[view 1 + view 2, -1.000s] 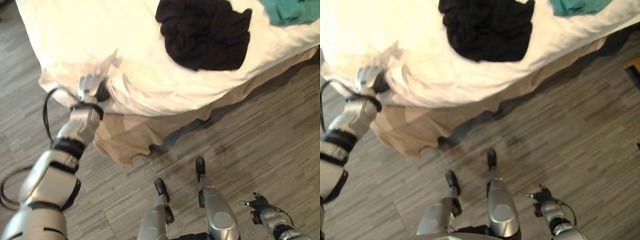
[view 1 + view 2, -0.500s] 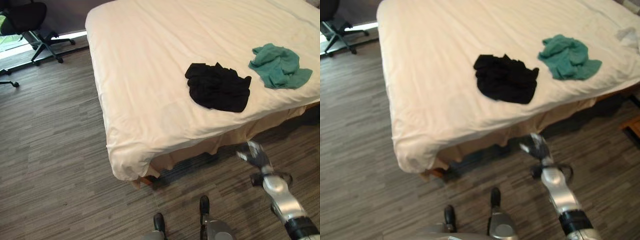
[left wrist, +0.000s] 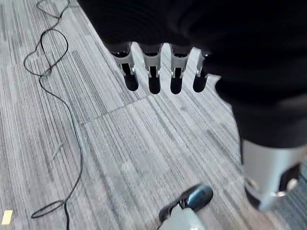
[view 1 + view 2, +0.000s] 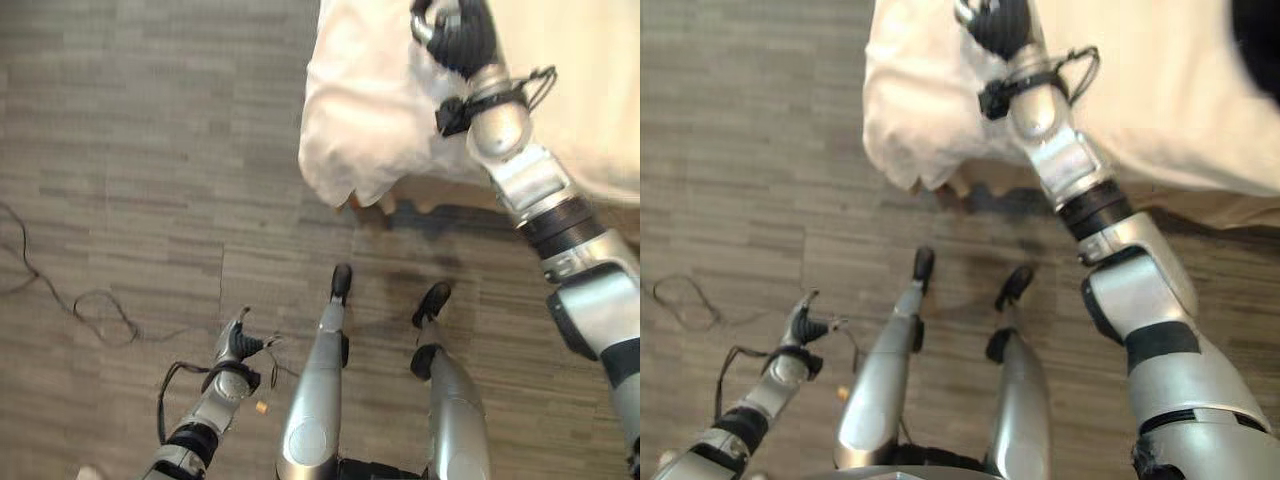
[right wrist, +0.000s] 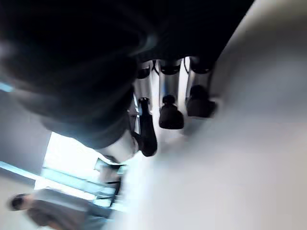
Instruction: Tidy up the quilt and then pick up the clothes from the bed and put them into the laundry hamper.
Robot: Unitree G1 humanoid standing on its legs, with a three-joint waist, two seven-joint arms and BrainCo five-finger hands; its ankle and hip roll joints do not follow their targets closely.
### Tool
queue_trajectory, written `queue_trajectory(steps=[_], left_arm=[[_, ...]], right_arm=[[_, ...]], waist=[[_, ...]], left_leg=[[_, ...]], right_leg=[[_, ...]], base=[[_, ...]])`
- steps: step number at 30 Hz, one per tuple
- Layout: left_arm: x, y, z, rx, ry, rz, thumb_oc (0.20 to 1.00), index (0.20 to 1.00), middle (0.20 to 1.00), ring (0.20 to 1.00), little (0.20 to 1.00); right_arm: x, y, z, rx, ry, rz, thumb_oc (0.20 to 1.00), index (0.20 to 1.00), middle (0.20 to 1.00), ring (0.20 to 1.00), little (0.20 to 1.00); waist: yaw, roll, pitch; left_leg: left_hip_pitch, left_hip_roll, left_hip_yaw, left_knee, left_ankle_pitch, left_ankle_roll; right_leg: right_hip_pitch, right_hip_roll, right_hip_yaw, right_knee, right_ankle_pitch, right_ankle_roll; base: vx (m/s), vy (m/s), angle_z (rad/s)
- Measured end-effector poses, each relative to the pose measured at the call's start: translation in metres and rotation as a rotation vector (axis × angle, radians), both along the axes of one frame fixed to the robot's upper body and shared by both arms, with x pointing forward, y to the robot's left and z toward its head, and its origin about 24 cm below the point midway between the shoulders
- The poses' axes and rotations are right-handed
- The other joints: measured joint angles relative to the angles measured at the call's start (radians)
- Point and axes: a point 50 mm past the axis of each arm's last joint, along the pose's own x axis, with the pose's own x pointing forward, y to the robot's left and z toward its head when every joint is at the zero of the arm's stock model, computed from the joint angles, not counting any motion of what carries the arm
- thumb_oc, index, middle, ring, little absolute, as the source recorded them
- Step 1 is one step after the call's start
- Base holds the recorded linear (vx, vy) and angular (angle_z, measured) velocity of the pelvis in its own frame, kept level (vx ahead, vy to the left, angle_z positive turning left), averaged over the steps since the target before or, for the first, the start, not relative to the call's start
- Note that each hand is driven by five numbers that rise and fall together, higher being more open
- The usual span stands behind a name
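Left eye view: right hand (image 4: 462, 38) now on quilt (image 4: 370, 120) (previously floorward)

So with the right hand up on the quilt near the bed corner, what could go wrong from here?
The right hand is over the white quilt close to its overhanging corner; a pull toward the robot might drag the quilt off the bed rather than smooth it. The left hand hangs low above the floor with straight fingers, too far away to steady the fabric. A black cable lies on the floor nearby and could snag.
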Motion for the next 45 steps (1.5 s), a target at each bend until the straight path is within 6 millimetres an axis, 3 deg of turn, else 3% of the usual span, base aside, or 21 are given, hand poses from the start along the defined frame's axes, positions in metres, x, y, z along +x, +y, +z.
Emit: queue_trajectory(steps=[2,4,9,12,15,20,23,26,29,30,31,32,33,34,35,38,39,41,42,43,45], left_arm=[[-0.002,-0.004,-0.006,-0.015,0.022,0.013,1.000,1.000,1.000,1.000,1.000],[-0.006,-0.006,-0.015,-0.029,0.066,0.049,1.000,1.000,1.000,1.000,1.000],[-0.011,-0.017,-0.025,-0.045,0.110,0.064,1.000,1.000,1.000,1.000,1.000],[-0.011,-0.017,-0.027,-0.024,0.122,0.059,1.000,1.000,1.000,1.000,1.000],[-0.017,-0.012,-0.032,0.011,0.156,0.070,1.000,1.000,1.000,1.000,1.000],[-0.010,-0.014,-0.028,0.026,0.125,0.064,1.000,1.000,1.000,1.000,1.000],[-0.006,-0.024,-0.026,0.029,0.110,0.019,1.000,1.000,1.000,1.000,1.000],[-0.002,-0.034,-0.022,0.018,0.085,-0.018,1.000,1.000,1.000,1.000,1.000],[-0.002,-0.036,-0.022,0.023,0.088,-0.034,1.000,1.000,1.000,1.000,1.000],[0.000,-0.038,-0.021,0.031,0.089,-0.044,1.000,1.000,1.000,1.000,1.000],[0.001,-0.032,-0.023,0.046,0.108,-0.021,1.000,1.000,1.000,1.000,1.000],[-0.003,-0.026,-0.027,0.058,0.138,0.006,1.000,1.000,1.000,1.000,1.000],[-0.007,-0.023,-0.030,0.063,0.155,0.021,1.000,1.000,1.000,1.000,1.000],[-0.009,-0.020,-0.031,0.073,0.170,0.032,1.000,1.000,1.000,1.000,1.000],[-0.007,-0.017,-0.030,0.077,0.172,0.044,1.000,1.000,1.000,1.000,1.000],[-0.021,-0.014,-0.044,0.123,0.294,-0.014,1.000,1.000,1.000,1.000,1.000],[-0.062,-0.005,-0.067,0.117,0.439,0.006,1.000,1.000,1.000,1.000,1.000],[-0.090,0.000,-0.080,0.076,0.522,0.050,1.000,1.000,1.000,1.000,1.000],[-0.111,0.010,-0.087,0.049,0.575,0.138,1.000,1.000,1.000,1.000,1.000],[-0.132,0.016,-0.093,0.050,0.641,0.187,1.000,1.000,1.000,1.000,1.000],[-0.158,0.026,-0.098,0.063,0.724,0.241,1.000,1.000,1.000,1.000,1.000]], right_arm=[[-0.017,0.009,0.010,0.093,-0.089,0.092,0.200,0.200,0.200,0.200,0.200],[-0.023,0.014,-0.008,0.089,-0.058,0.143,0.200,0.200,0.200,0.200,0.200],[-0.054,0.044,-0.137,-0.053,0.381,0.457,0.200,0.200,0.200,0.200,0.200],[-0.082,0.029,-0.181,0.003,0.560,0.543,0.200,0.200,0.200,0.200,0.200],[-0.076,0.009,-0.162,0.072,0.485,0.492,0.200,0.200,0.200,0.200,0.200],[-0.039,-0.057,-0.048,0.229,0.060,0.176,0.200,0.200,0.200,0.200,0.200],[-0.026,-0.100,-0.052,0.263,0.074,-0.033,0.200,0.200,0.200,0.200,0.200],[-0.028,-0.146,-0.128,0.353,0.288,-0.239,0.200,0.200,0.200,0.200,0.200],[-0.057,-0.182,-0.236,0.442,0.656,-0.469,0.200,0.200,0.200,0.200,0.200],[-0.075,-0.191,-0.264,0.493,0.720,-0.518,0.200,0.200,0.200,0.200,0.200],[-0.117,-0.206,-0.327,0.701,0.907,-0.679,0.200,0.200,0.200,0.200,0.200],[-0.151,-0.208,-0.363,0.793,1.053,-0.778,0.200,0.200,0.200,0.200,0.200],[-0.170,-0.208,-0.377,0.808,1.117,-0.811,0.200,0.200,0.200,0.200,0.200],[-0.188,-0.210,-0.386,0.804,1.153,-0.841,0.467,0.467,0.467,0.467,0.467],[-0.213,-0.216,-0.400,0.838,1.213,-0.913,1.000,1.000,1.000,1.000,1.000],[-0.242,-0.192,-0.428,0.733,1.423,-0.859,1.000,1.000,1.000,1.000,1.000],[-0.258,-0.174,-0.444,0.637,1.592,-0.807,1.000,1.000,1.000,1.000,1.000],[-0.274,-0.166,-0.452,0.555,1.688,-0.761,1.000,1.000,1.000,1.000,1.000],[-0.285,-0.152,-0.461,0.526,1.776,-0.731,1.000,1.000,1.000,1.000,1.000],[-0.290,-0.142,-0.466,0.500,1.822,-0.699,1.000,1.000,1.000,1.000,1.000],[-0.318,-0.130,-0.473,0.422,1.920,-0.642,1.000,1.000,1.000,1.000,1.000]], waist=[[-0.025,-0.003,0.006],[-0.039,-0.004,0.006],[-0.059,-0.015,-0.001],[-0.078,-0.014,-0.001],[-0.105,-0.013,0.000],[-0.110,-0.009,-0.002],[-0.109,-0.007,-0.003],[-0.110,-0.008,-0.003],[-0.164,-0.008,-0.002],[-0.171,-0.010,-0.001],[-0.176,-0.021,0.003],[-0.184,-0.026,0.002],[-0.206,-0.030,-0.001],[-0.234,-0.033,-0.001],[-0.281,-0.040,-0.003],[-0.324,-0.069,-0.010],[-0.319,-0.078,-0.111],[-0.339,-0.048,-0.194],[-0.325,-0.050,-0.213],[-0.322,-0.060,-0.247],[-0.359,-0.059,-0.328]], left_leg=[[-0.033,-0.016,0.001,-0.005,0.025,0.009],[-0.006,-0.020,0.001,-0.005,0.020,0.021],[0.191,-0.004,0.000,-0.036,-0.006,0.028],[0.252,-0.002,-0.002,-0.061,-0.010,0.029],[0.294,-0.009,0.015,-0.073,-0.017,0.023],[0.258,-0.011,0.053,-0.071,-0.016,0.028],[0.239,-0.012,0.059,-0.069,-0.012,0.032],[0.236,-0.013,0.060,-0.067,-0.014,0.035],[0.248,-0.022,0.064,-0.054,-0.028,0.051],[0.250,-0.021,0.071,-0.047,-0.035,0.049],[0.293,-0.019,0.084,-0.042,-0.050,0.056],[0.336,-0.019,0.091,-0.051,-0.060,0.064],[0.368,-0.025,0.092,-0.057,-0.070,0.060],[0.391,-0.030,0.098,-0.059,-0.082,0.063],[0.447,-0.040,0.123,-0.076,-0.090,0.070],[0.609,-0.036,0.182,-0.106,-0.126,0.070],[0.664,-0.008,0.298,-0.137,-0.165,0.067],[0.685,0.020,0.365,-0.135,-0.179,0.049],[0.748,0.058,0.484,-0.136,-0.188,0.018],[0.773,0.069,0.535,-0.133,-0.215,0.001],[0.771,0.102,0.552,-0.043,-0.282,-0.027]], right_leg=[[-0.035,-0.010,-0.005,0.008,0.006,0.007],[-0.004,-0.016,-0.009,0.011,0.002,0.005],[0.203,0.006,-0.019,-0.050,-0.014,0.011],[0.269,0.017,-0.021,-0.087,-0.015,0.021],[0.301,0.013,-0.002,-0.106,-0.013,0.031],[0.235,0.009,0.037,-0.101,0.001,0.036],[0.206,0.004,0.044,-0.090,0.002,0.037],[0.201,0.004,0.050,-0.081,-0.001,0.033],[0.225,0.001,0.050,-0.095,0.007,0.037],[0.229,0.005,0.056,-0.091,0.007,0.036],[0.269,0.004,0.059,-0.090,0.007,0.035],[0.306,0.001,0.064,-0.095,0.003,0.041],[0.329,-0.002,0.070,-0.102,-0.001,0.045],[0.356,-0.005,0.076,-0.116,-0.001,0.048],[0.396,-0.017,0.089,-0.126,-0.001,0.062],[0.448,-0.029,0.079,-0.015,-0.101,0.098],[0.425,-0.074,-0.042,0.052,-0.132,0.064],[0.397,-0.090,-0.154,0.117,-0.140,0.071],[0.414,-0.101,-0.342,0.203,-0.172,0.053],[0.429,-0.093,-0.402,0.241,-0.203,0.010],[0.425,0.001,-0.294,0.193,-0.295,-0.037]], base=[[-0.01,-0.032,0.15],[-0.03,-0.015,0.09],[0.03,-0.005,-0.05],[0.02,0.056,0.00],[-0.01,0.038,-0.18],[-0.02,0.019,-0.25],[0.01,0.022,-0.02],[0.04,0.033,0.02],[0.10,0.094,0.00],[0.10,0.113,-0.07],[0.07,0.099,-0.20],[0.09,0.101,-0.27],[0.06,0.071,-0.30],[0.18,0.105,-0.40],[0.38,0.182,-0.28],[0.41,0.114,-0.71],[0.41,-0.010,-1.88],[0.43,-0.052,-1.85],[0.41,-0.156,-2.05],[0.40,-0.213,-2.08],[0.35,-0.220,-1.47]])
